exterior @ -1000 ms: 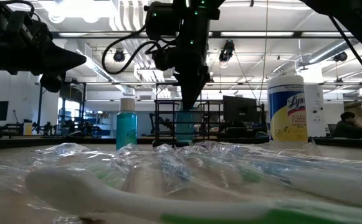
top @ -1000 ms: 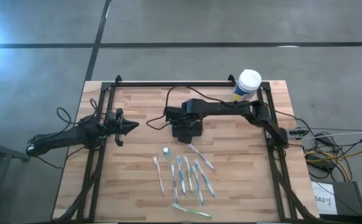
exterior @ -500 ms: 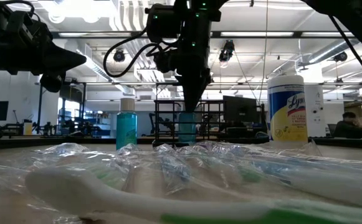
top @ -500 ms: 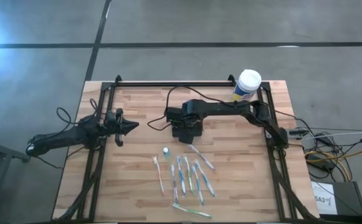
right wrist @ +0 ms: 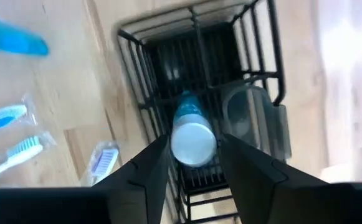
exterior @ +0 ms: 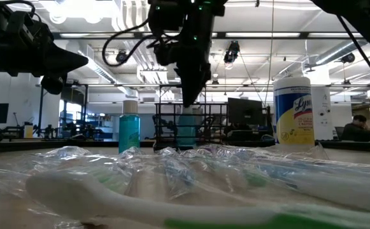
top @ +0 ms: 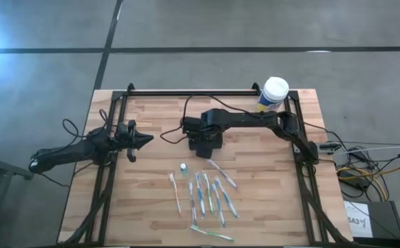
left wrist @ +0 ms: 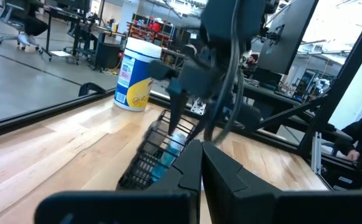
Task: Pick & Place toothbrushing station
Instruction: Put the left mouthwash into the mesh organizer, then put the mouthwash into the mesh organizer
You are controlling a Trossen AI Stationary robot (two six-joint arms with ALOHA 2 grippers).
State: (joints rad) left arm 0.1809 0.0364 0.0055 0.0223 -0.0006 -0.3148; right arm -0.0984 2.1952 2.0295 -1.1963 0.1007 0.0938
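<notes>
The black wire caddy (top: 204,147) stands on the table's middle; it also shows in the right wrist view (right wrist: 168,68) and the left wrist view (left wrist: 144,160). A blue bottle with a white cap (right wrist: 193,140) stands upright inside it, beside a clear cup (right wrist: 246,115). My right gripper (right wrist: 194,168) hangs open just above the bottle, pointing down, one finger on either side of the cap; in the low view (exterior: 188,102) its tips are above the bottle (exterior: 186,130). My left gripper (top: 148,140) is shut and empty, level, at the table's left.
Several wrapped toothbrushes (top: 210,194) lie toward the near edge, with a small teal bottle (top: 184,167) beside them. A yellow canister with a white lid (top: 274,93) stands at the far right corner. Black frame rails (top: 110,172) run along the table's sides.
My right gripper has risen a little above the bottle in the caddy and has shifted slightly sideways over it. The bottle stays upright in the caddy.
</notes>
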